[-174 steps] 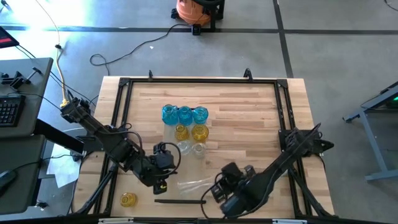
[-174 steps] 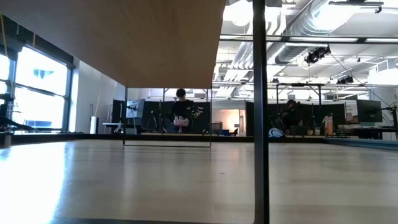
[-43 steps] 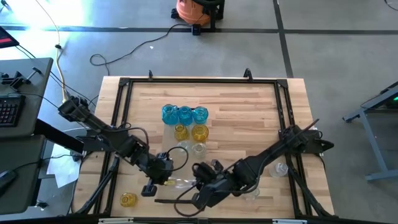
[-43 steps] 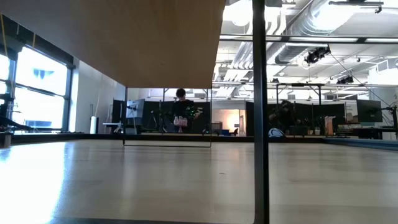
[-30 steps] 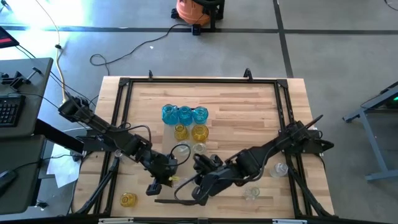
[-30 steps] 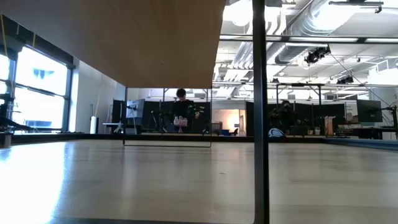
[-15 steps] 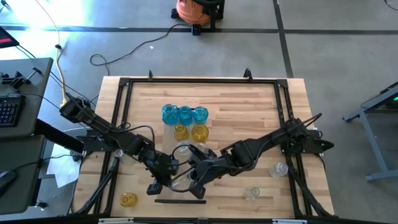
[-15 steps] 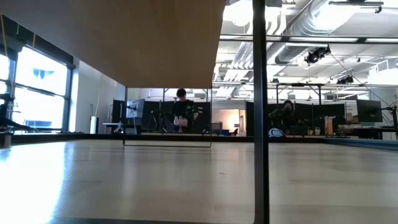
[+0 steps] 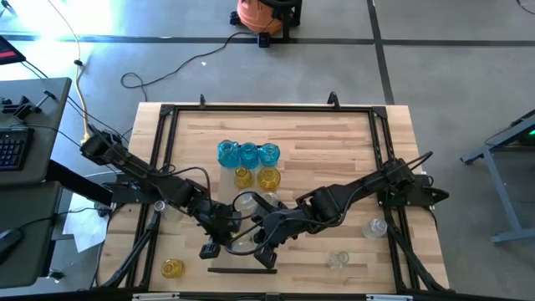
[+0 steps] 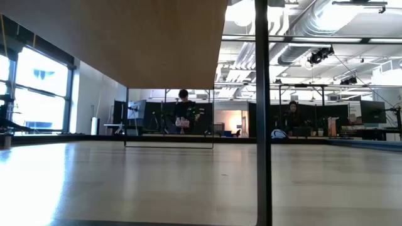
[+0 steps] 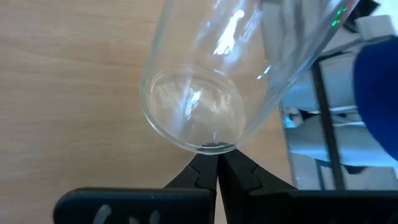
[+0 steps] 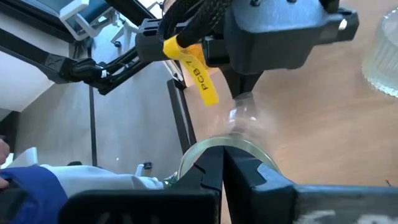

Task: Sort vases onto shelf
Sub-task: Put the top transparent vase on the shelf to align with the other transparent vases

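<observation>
Left end effector: sitting fully closed, pinching the edge of a clear vase held up in the air near the near edge of the worktop, a little left of centre.

Right end effector: likewise sitting closed, gripping the rim of that vase's mouth from the right.

Apparently carrying this vase between the two end effectors.

Standing in rows at mid-worktop: three blue vases and two yellow vases. Lying stray at near left: a lone yellow vase.

Showing only as a pale panel in the low view: the shelf.

Next, probably calling for opening one set of fingers, closing round the neck, and carrying the glass to the shelf.
</observation>
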